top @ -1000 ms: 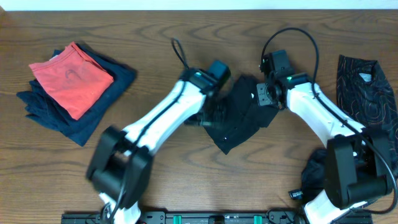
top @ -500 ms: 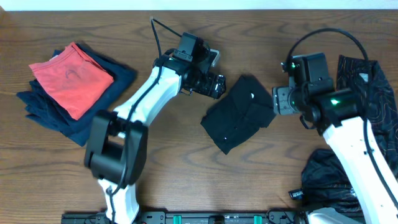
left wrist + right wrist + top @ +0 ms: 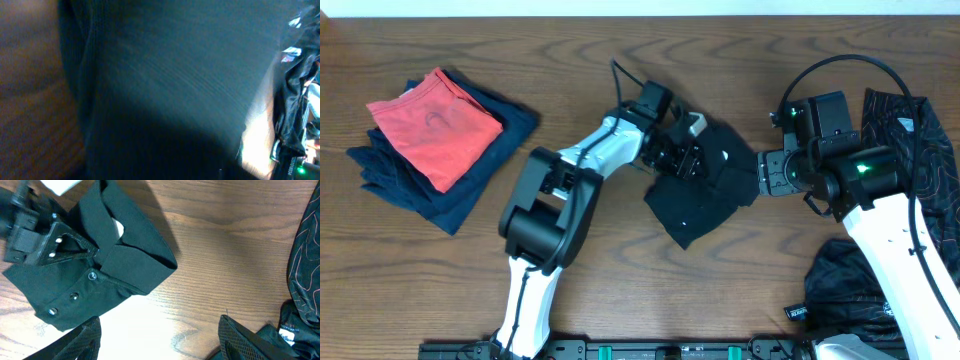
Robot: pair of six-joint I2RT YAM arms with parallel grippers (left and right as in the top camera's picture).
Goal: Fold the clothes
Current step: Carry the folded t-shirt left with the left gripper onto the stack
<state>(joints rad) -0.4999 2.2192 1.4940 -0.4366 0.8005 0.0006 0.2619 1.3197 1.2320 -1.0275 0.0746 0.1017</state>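
The plain black shirt point(image 3: 705, 190) lies loosely folded at the table's middle, its tiny white logo up. It shows in the right wrist view point(image 3: 125, 255) with a collar and buttons. My left gripper point(image 3: 685, 152) is down on the shirt's upper left part. In the left wrist view dark fabric point(image 3: 165, 90) fills the frame and hides the fingers. In the right wrist view the left gripper point(image 3: 92, 254) reaches to a fold by the collar. My right gripper point(image 3: 160, 345) is open and empty over bare wood, just right of the shirt point(image 3: 765, 172).
A red garment point(image 3: 435, 125) lies on a navy one point(image 3: 470, 195) at the far left. The black wavy-line-patterned garment point(image 3: 910, 140) lies at the right edge, also seen from the right wrist point(image 3: 305, 265). Another black garment point(image 3: 840, 285) lies at the front right.
The right gripper left the shirt a second ago. The left gripper swung away up-left, then came back right onto the shirt's upper left part. The right arm has risen since.
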